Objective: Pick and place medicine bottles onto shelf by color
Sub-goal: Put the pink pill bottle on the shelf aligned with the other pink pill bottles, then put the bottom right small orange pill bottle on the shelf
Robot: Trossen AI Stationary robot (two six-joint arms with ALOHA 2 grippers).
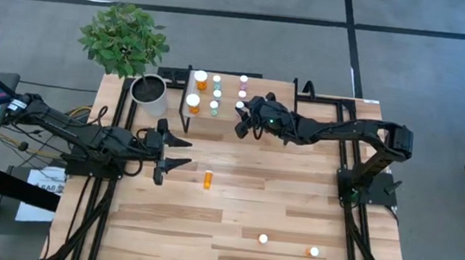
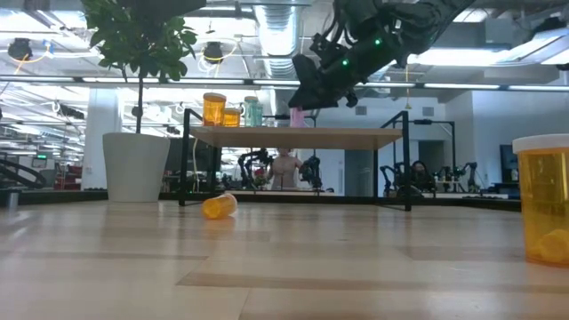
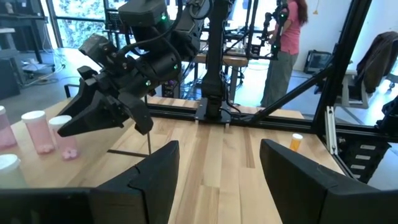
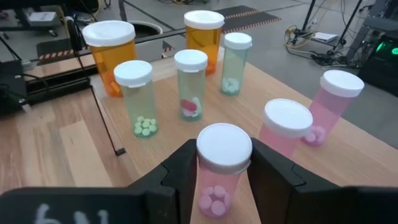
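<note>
Right fingers point(image 4: 224, 180) clamp an unlabelled pink bottle point(image 4: 222, 168) over shelf point(image 4: 348, 155); left fingers point(image 3: 217, 180) parted, empty

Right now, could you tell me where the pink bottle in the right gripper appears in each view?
High view: white cap visible at the right gripper's fingertips, near the shelf's middle.
Low view: pink bottle under the gripper, above the shelf.
Left wrist: not distinguishable.
Right wrist: bottom centre, between the fingers.
Shared landmark: the shelf.
</note>
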